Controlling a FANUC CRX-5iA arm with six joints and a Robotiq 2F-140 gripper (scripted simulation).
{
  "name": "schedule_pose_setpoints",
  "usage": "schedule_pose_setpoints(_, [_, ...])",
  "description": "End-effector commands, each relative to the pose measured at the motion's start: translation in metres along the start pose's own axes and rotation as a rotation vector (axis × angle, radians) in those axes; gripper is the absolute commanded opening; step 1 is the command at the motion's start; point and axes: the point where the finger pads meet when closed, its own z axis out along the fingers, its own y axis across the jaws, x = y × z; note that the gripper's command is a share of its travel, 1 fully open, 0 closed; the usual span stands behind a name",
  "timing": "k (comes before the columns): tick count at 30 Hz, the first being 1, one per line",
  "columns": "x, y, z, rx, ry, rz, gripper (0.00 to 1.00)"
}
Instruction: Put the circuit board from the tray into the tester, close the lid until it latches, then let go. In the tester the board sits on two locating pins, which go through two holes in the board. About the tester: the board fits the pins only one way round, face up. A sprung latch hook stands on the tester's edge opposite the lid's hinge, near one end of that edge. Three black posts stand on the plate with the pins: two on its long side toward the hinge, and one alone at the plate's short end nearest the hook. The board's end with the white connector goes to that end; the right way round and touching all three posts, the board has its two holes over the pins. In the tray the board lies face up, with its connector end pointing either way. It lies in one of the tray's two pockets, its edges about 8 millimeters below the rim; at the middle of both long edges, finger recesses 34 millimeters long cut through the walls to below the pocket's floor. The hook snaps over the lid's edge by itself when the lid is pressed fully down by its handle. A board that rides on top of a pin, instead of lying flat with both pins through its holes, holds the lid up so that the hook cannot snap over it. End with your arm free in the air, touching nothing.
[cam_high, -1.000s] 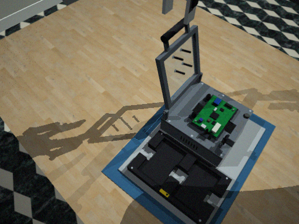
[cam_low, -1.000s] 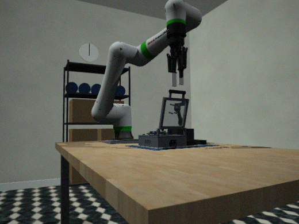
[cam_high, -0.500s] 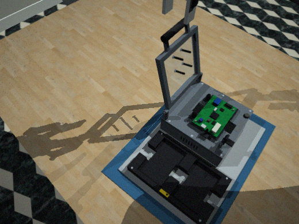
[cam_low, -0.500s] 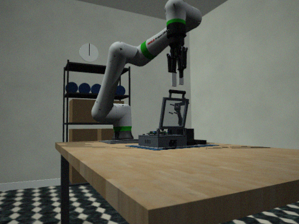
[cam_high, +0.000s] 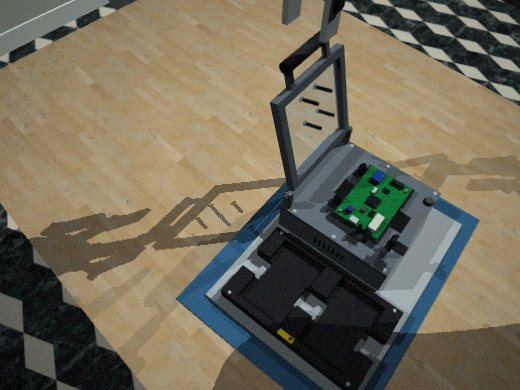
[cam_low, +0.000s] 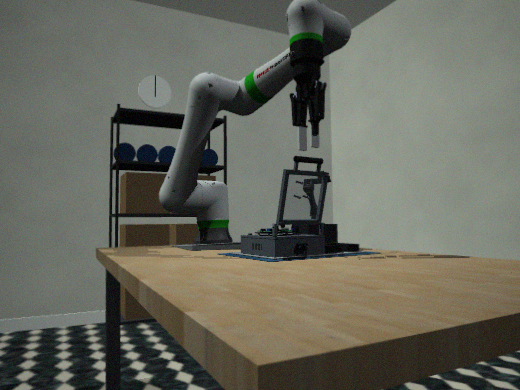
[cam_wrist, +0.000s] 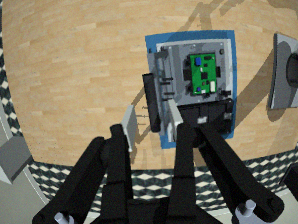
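The green circuit board (cam_high: 362, 196) (cam_wrist: 202, 84) lies face up in the tester (cam_high: 312, 186) (cam_low: 272, 246), its white connector end toward the latch hook (cam_high: 392, 243) (cam_wrist: 226, 93). It looks flat; the pins and holes cannot be made out. The lid (cam_high: 284, 140) (cam_low: 282, 200) (cam_wrist: 151, 102) stands up, tilted slightly back on its hinge, with its black handle (cam_high: 300, 52) (cam_low: 308, 160) at the top. My gripper (cam_high: 307, 30) (cam_low: 309, 148) (cam_wrist: 152, 111) is partly open and empty, fingers pointing down, a little above the handle and not touching it. The tray (cam_high: 257, 312) (cam_wrist: 192, 108) has both pockets empty.
The tester and tray stand side by side on a blue mat (cam_high: 200, 294) (cam_wrist: 234, 55) on the wooden table (cam_high: 125, 125) (cam_low: 300, 300). The raised lid with its handle is the tallest obstacle under the gripper. A shelf rack (cam_low: 114, 200) stands behind the arm.
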Motion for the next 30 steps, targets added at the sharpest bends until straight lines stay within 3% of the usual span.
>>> schedule_pose_setpoints(1, [0.000,0.000,0.000,0.000,0.000,0.000,0.30])
schedule_pose_setpoints(30, [0.000,0.000,0.015,0.000,0.000,0.000,0.30])
